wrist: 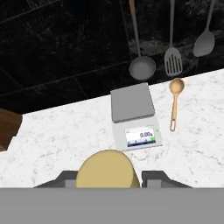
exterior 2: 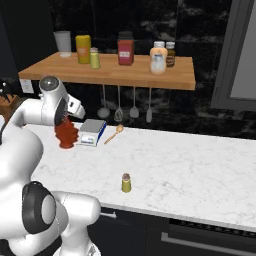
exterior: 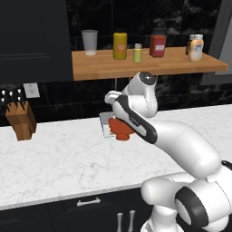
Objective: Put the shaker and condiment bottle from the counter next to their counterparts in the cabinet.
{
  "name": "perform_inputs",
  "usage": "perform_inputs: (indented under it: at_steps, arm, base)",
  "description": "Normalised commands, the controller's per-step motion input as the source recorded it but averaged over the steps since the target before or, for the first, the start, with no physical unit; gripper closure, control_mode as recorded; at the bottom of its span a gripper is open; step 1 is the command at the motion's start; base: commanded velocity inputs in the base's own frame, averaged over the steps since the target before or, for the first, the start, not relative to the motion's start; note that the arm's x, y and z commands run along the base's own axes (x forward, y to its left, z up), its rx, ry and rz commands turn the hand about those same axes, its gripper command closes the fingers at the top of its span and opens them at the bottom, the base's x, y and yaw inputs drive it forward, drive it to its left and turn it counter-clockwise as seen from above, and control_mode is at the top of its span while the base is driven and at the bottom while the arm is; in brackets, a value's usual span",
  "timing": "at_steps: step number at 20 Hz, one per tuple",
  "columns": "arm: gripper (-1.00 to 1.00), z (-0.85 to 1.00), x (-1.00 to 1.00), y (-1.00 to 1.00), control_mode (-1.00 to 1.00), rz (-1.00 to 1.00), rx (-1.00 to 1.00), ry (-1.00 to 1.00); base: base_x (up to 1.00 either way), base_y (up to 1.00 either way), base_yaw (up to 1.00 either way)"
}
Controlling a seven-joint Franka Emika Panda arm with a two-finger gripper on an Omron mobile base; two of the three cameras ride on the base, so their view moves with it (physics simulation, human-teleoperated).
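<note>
Veined white marble counter [exterior 2: 190, 165], warm matt wood cabinet [exterior 2: 115, 75], cork-like cap [wrist: 105, 168].

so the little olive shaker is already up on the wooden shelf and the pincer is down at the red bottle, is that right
Not quite. The shaker stands on the counter near its front edge, not on the wooden shelf; the right base view shows it. The pincer is indeed at the red bottle.

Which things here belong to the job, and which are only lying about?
Belong to the job:
condiment bottle, with the gripper closed on its cap
shaker, on the counter
cabinet, the wooden shelf

Only lying about:
kitchen scale
wooden spoon
knife block
</note>
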Motion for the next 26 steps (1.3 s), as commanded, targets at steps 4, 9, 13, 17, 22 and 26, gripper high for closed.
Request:
perform_inputs:
  at_steps: [4,9,13,17,22,26]
  arm:
    - [1.0,1.0,-0.21,0.0,-1.0,0.0,0.0,-0.22]
    - [1.0,0.99,-0.37,-0.02,-1.0,0.0,0.02,-0.22]
    - [1.0,0.88,-0.23,-0.2,-1.0,0.0,0.09,-0.14]
    - [1.0,0.82,-0.16,-0.33,-1.0,-0.01,0.14,-0.02]
    - [1.0,0.72,-0.02,-0.34,-1.0,-0.03,0.07,0.0]
    - [1.0,0.64,0.0,-0.44,-1.0,-0.03,0.01,0.0]
  base:
    - [0.0,0.0,0.0]
    - [0.0,0.0,0.0]
    - [0.0,0.0,0.0]
    - [0.0,0.0,0.0]
    - [0.0,0.0,0.0]
    - [0.0,0.0,0.0]
